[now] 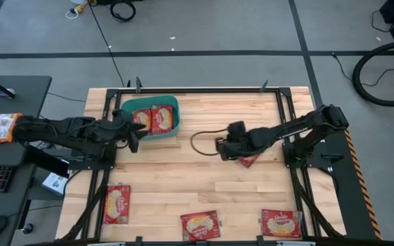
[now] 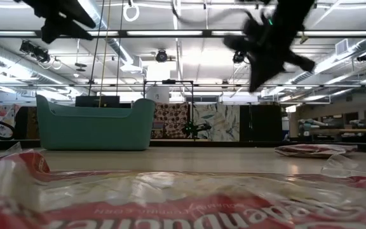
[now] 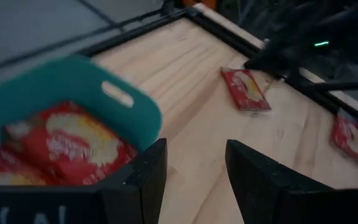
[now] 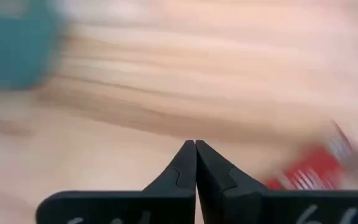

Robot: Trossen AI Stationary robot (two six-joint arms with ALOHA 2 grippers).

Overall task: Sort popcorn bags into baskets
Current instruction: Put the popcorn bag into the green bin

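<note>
At the far left of the counter [image 1: 204,171] sits the teal basket [image 1: 132,106], long axis running left-right, holding two red bags [image 1: 161,118] laid side by side with their long axes near-far. The left pincer [image 1: 135,139] hangs just at the basket's near rim, fingers [image 3: 143,180] spread and empty. The right pincer [image 1: 221,146] hovers mid-counter, fingers [image 4: 182,171] pressed together on nothing, beside a bag [image 1: 249,160] lying tilted under the arm. Three more bags lie along the near edge: one at left [image 1: 117,203] pointing near-far, one in the middle [image 1: 200,224] and one at right [image 1: 281,223] lying crosswise. A dark cable loop [image 1: 200,140] lies between basket and right pincer. The counter is pale wood in a black frame, on grey floor.
</note>
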